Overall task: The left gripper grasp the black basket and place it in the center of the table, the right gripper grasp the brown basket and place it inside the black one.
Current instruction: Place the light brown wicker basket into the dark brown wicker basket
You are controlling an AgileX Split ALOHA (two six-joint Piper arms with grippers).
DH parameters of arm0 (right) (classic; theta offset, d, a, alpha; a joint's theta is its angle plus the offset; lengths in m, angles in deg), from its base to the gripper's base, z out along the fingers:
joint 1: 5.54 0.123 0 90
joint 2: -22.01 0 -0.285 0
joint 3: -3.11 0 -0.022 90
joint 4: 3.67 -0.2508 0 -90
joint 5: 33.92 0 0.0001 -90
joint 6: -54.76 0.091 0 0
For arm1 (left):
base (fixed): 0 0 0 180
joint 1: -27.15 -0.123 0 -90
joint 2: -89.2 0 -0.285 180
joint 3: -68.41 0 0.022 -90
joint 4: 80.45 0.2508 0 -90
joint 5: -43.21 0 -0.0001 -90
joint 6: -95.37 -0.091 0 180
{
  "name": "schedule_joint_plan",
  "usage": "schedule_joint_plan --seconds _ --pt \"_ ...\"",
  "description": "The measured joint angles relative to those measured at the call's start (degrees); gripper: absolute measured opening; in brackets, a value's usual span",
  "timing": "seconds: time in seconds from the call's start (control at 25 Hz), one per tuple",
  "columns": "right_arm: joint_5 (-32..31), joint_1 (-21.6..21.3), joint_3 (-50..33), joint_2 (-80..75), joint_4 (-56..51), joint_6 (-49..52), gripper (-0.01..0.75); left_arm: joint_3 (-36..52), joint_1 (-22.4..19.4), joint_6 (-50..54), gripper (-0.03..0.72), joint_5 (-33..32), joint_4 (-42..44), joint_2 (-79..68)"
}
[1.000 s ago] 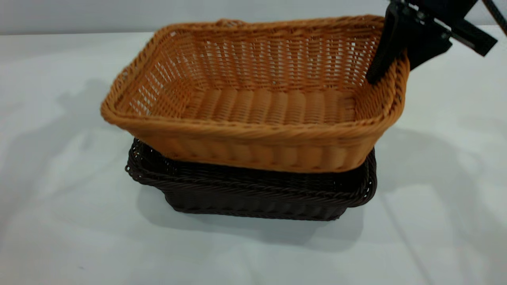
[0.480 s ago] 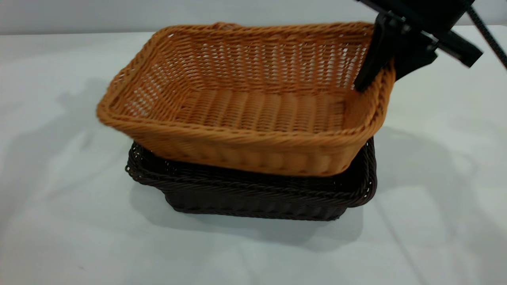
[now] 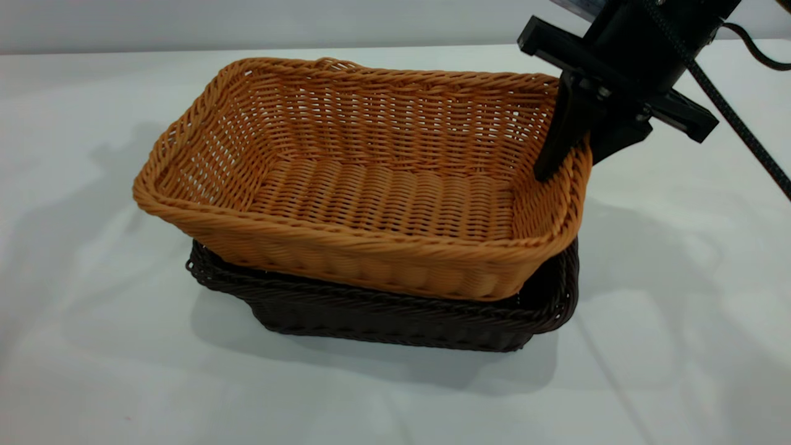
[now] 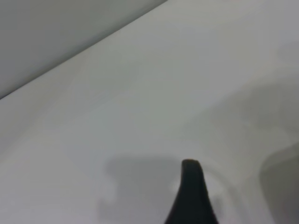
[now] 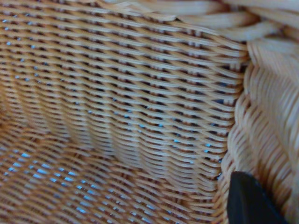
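Brown basket point(image 3: 371, 185): woven wicker, judged light and stiff, the weave giving grip. It sat tilted, partly nested in the black basket point(image 3: 395, 315) at mid-surface point(image 3: 93, 346). Best hold was judged the braided rim at a short end. Right claw point(image 3: 571, 154) was clamped over that rim, one finger inside the wall. Left claw point(image 4: 191, 196) hovered over bare surface; opening could not be told.

Orange-tan brown basket point(image 3: 364, 185) nested tilted in the black basket point(image 3: 395, 312) mid-table point(image 3: 93, 371), left end raised, clamped by right tool point(image 3: 571, 148).
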Motion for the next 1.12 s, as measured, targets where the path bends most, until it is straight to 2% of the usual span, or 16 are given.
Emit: schedule_joint_plan --seconds 0.64,0.76,0.96,1.12 --pt "6.00 0.05 0.22 -3.22 8.52 0.05 0.092 0.00 0.00 0.00 0.510 -1.06 0.00 0.00" --pt "6.83 0.05 0.34 -3.22 11.07 0.05 0.141 0.00 0.00 -0.13 0.510 -1.10 0.00 0.00" --pt "7.41 0.05 3.35 -3.67 15.22 -0.24 0.297 0.00 0.00 -0.24 0.510 -1.10 0.00 0.00" --pt "3.57 0.05 8.69 -3.74 16.45 -0.44 0.410 0.00 0.00 -0.35 0.510 -1.51 0.00 0.00"
